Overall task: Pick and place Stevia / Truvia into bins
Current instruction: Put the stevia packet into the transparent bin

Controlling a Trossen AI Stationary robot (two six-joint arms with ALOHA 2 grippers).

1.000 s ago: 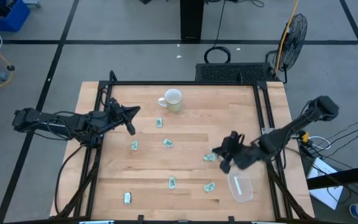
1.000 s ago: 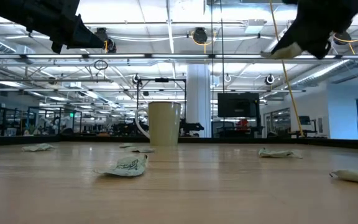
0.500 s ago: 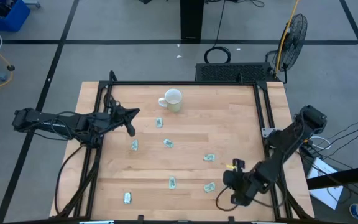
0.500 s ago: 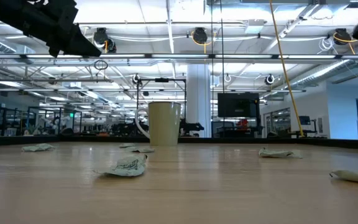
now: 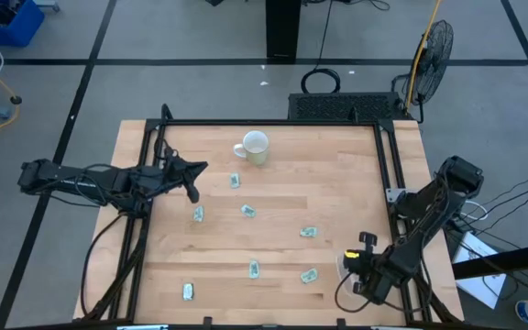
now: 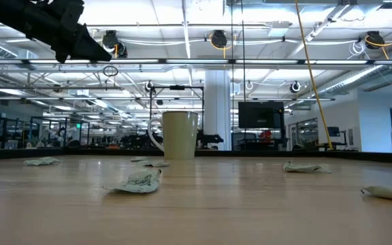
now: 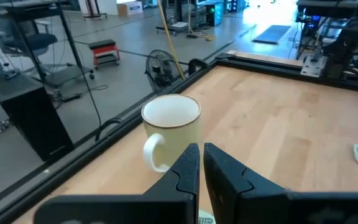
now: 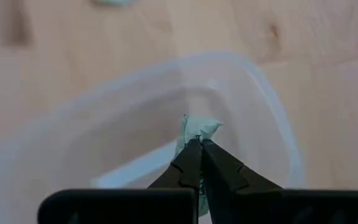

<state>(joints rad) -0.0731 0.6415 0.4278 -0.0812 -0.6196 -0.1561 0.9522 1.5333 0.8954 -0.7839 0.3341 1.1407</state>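
right hand (image 8: 199, 144) pinches a light, limp packet (image 8: 197, 129) by its edge over the tub (image 8: 272, 118), bench's near-right corner; left hand (image 7: 201, 155) clenched, empty.

A mug (image 5: 254, 147) is set on the table (image 5: 337, 174) near its far edge, left of centre. Packets are scattered before it: one (image 5: 235, 181) just in front of the mug, two (image 5: 198, 214) (image 5: 247, 211) side by side farther forward, one (image 5: 309, 232) to the right of these, and three (image 5: 188, 291) (image 5: 255, 269) (image 5: 309, 275) along the near part. The bin (image 8: 166, 124) is placed at the near right corner, and the right gripper (image 8: 199, 147) is held directly above its opening, closed upon a packet (image 8: 197, 131). The left gripper (image 7: 201, 155), with fingers nearly together, is held over the table's left side, with the mug just beyond its tips.
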